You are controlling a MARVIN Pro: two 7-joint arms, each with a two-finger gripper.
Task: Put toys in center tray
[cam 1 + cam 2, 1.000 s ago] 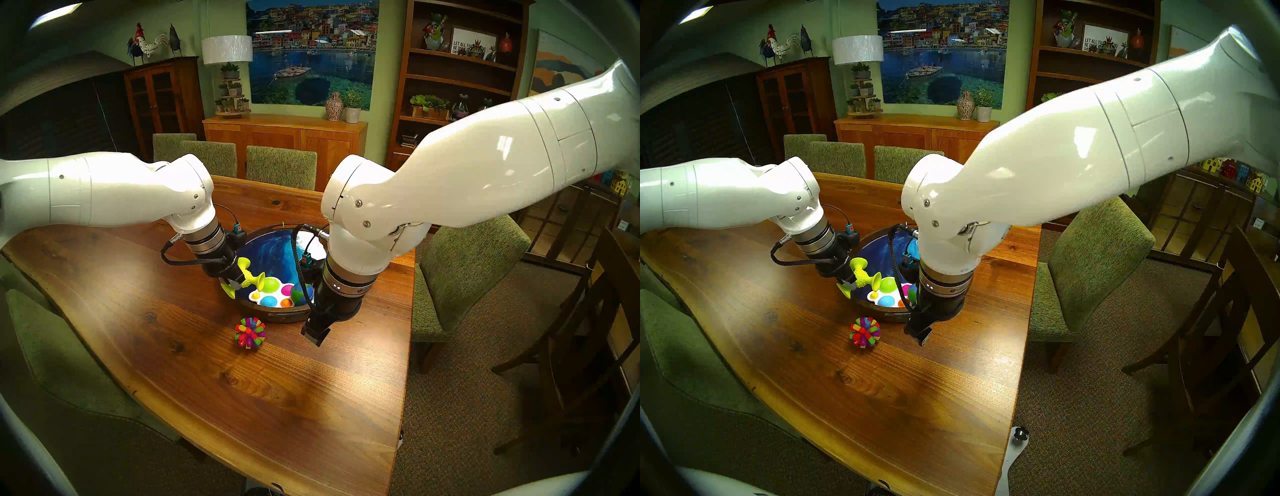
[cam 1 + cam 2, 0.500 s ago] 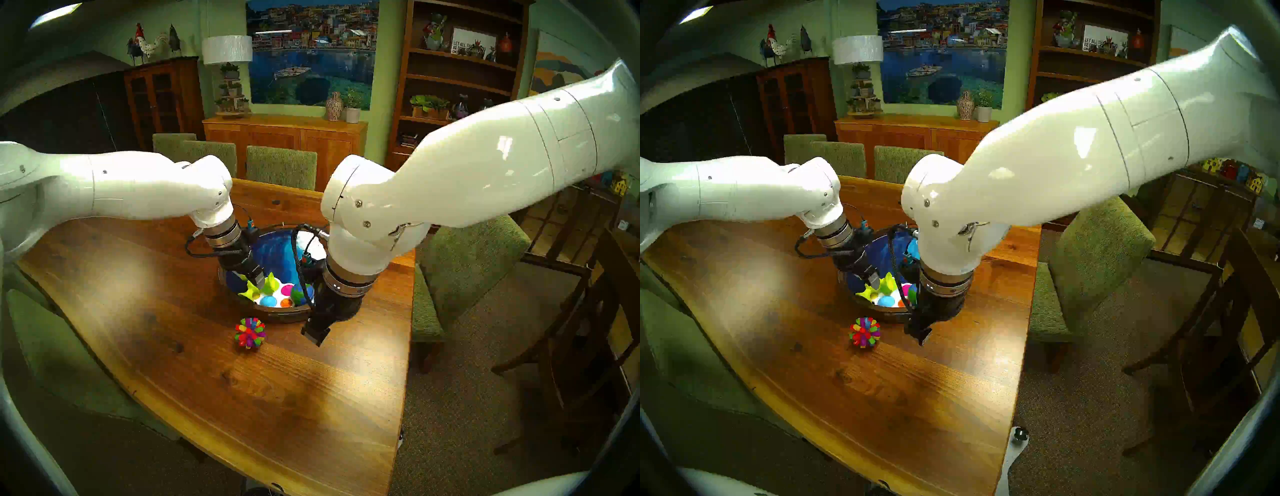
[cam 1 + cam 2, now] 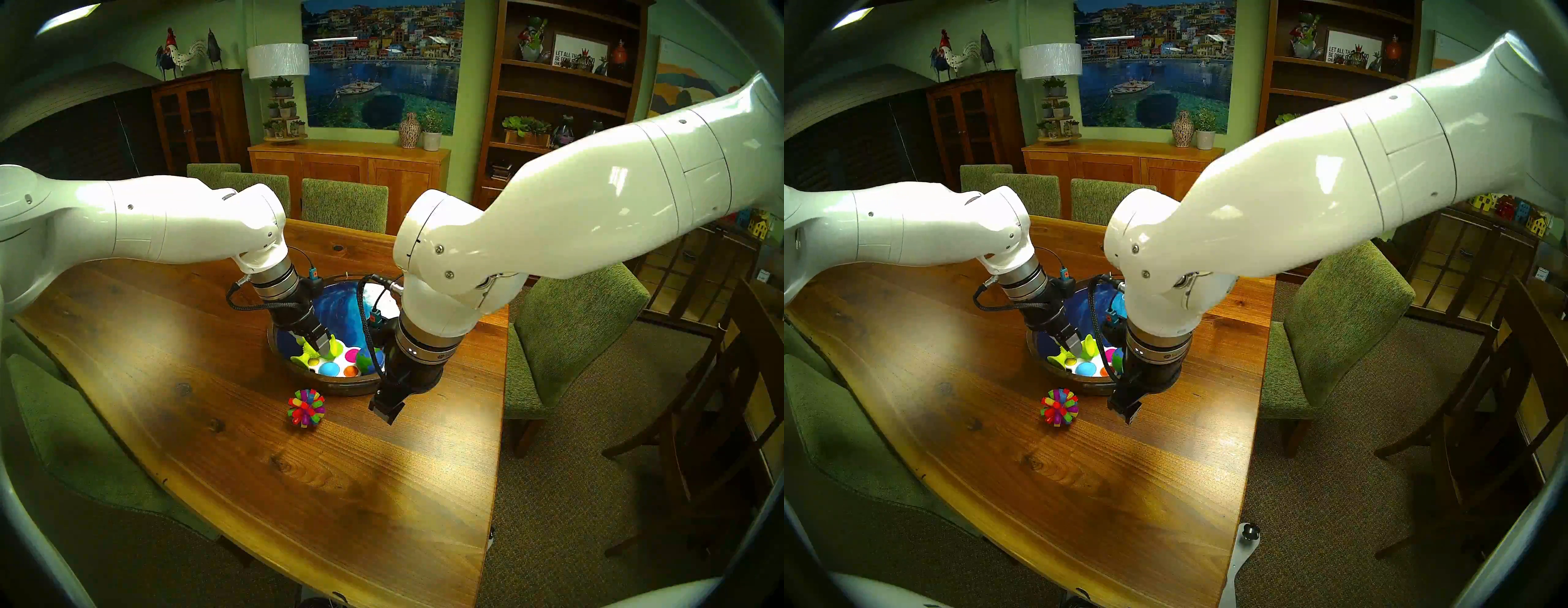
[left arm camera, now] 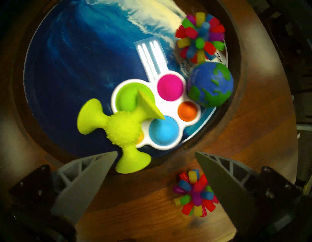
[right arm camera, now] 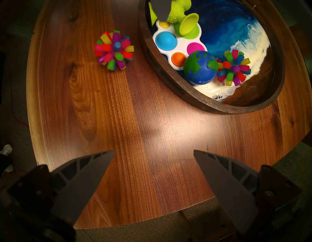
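The left gripper [image 4: 156, 153] hangs over the round tray [image 3: 339, 388] with its fingers spread apart and holding nothing. The lime-green suction-cup toy [image 4: 118, 125] lies inside the tray, partly on a white pop toy [image 4: 167, 118]. The globe ball [image 4: 210, 84] and one spiky ball [image 4: 200, 37] sit at 4 o'clock in the tray. The other spiky ball [image 3: 306, 408] rests on the table [image 3: 212, 424], at 7 o'clock from the tray. The right gripper [image 5: 153, 152] is spread wide over bare wood, empty.

Open counter [image 5: 152, 135] surrounds the spiky ball [image 5: 113, 50] on three sides; the tray rim [image 5: 170, 74] flanks the fourth. Inside the tray, the far blue half lies unoccupied; the near half holds crowded toys.
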